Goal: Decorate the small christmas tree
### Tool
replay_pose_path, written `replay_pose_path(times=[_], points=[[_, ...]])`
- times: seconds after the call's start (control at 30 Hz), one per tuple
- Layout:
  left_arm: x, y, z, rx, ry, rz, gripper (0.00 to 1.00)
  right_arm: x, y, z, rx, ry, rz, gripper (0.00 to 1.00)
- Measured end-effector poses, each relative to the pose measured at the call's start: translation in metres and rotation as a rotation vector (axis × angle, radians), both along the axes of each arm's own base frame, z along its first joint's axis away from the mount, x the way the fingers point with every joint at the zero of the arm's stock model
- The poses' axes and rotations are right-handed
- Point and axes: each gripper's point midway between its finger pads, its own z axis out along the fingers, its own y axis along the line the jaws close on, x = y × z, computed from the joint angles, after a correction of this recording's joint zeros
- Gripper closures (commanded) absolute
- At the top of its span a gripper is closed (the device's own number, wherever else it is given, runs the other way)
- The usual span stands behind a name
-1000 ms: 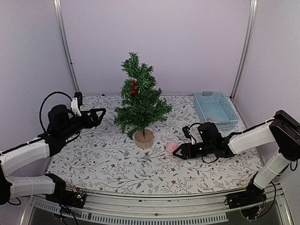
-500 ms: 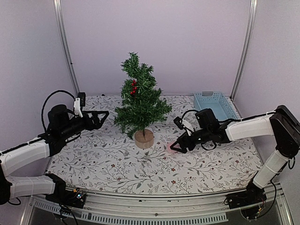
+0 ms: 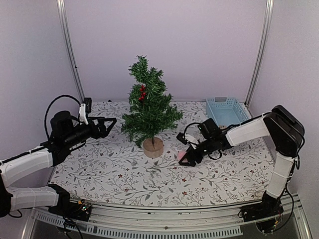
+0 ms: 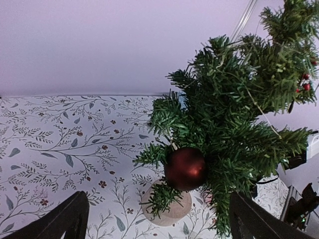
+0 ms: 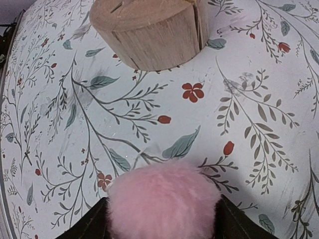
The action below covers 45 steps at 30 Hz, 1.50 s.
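The small christmas tree (image 3: 149, 107) stands mid-table on its pale wooden stump (image 3: 153, 147); red berries (image 3: 142, 93) sit high in it. In the left wrist view a dark red ball (image 4: 185, 169) hangs from a low branch of the tree (image 4: 234, 114). My left gripper (image 3: 107, 122) is open and empty, just left of the tree, apart from it. A fluffy pink pompom (image 5: 164, 204) lies on the cloth right of the stump (image 5: 149, 32). My right gripper (image 5: 163, 219) points down over the pompom (image 3: 182, 155), its fingers still open on both sides of the fur.
A light blue plastic basket (image 3: 227, 112) stands at the back right, holding something small. The floral tablecloth (image 3: 114, 169) covers the table. Metal frame posts (image 3: 70, 55) rise at the back corners against the plain walls.
My right gripper turned at the pink pompom, which it was already at before. The left gripper crept slightly towards the tree.
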Motion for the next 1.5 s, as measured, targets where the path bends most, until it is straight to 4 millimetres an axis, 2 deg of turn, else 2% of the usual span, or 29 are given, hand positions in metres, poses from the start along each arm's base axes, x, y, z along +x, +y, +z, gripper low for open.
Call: replay_pose_path(times=[0.07,0.2,0.37,0.5,0.67,0.8,0.93,1.13,1.33,1.5], points=[[0.000,0.000,0.000,0.001,-0.002,0.000,0.01,0.004,0.001,0.001,-0.001,-0.007,0.000,0.41],[0.000,0.000,0.000,0.002,-0.004,0.002,0.01,0.007,0.000,-0.002,-0.010,-0.008,-0.005,0.41],[0.000,0.000,0.001,0.002,-0.005,0.003,0.00,0.007,0.000,-0.002,-0.009,-0.006,-0.004,0.28],[0.000,0.000,0.001,0.002,-0.005,0.003,0.01,0.006,0.000,0.000,-0.003,-0.003,0.004,0.25],[0.000,0.000,0.001,0.002,-0.005,0.003,0.01,0.007,-0.004,0.007,0.017,0.017,0.002,0.29],[0.001,0.000,0.001,0.001,-0.007,0.003,0.00,0.018,-0.014,0.019,0.052,0.013,-0.021,0.30],[0.001,0.000,0.002,0.001,-0.008,0.003,0.01,0.023,-0.020,0.023,0.068,0.027,-0.026,0.30],[0.001,0.000,0.002,-0.001,-0.012,0.003,0.01,0.028,-0.008,0.030,0.109,0.041,0.028,0.30],[0.001,0.000,0.003,-0.001,-0.013,0.003,0.01,0.022,-0.007,0.017,0.104,0.082,0.051,0.37],[0.001,0.000,0.003,-0.002,-0.014,0.003,0.01,0.012,-0.005,0.012,0.110,0.128,0.075,0.33]])
